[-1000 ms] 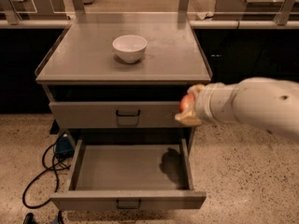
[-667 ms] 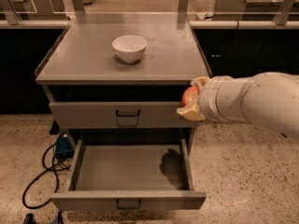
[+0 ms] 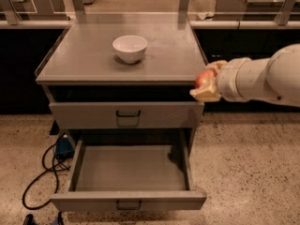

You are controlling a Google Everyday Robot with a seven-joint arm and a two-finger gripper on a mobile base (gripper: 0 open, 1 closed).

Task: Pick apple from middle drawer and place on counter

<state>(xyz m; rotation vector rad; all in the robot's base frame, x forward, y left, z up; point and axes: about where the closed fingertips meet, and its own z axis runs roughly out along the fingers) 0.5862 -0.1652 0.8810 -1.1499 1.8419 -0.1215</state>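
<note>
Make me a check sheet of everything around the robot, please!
Surface: counter, grey and flat, holds a white bowl.
Job's things: apple in the claw, by the counter's front right corner, not set down; open drawer pulled out, nothing inside.
Clutter: nothing seen besides the bowl.
Claw: claw shut on the apple, beside the counter's right edge.
Cables: black cable looped on the floor, left, near a blue object.
Surroundings: closed drawer above the open one; speckled floor.
</note>
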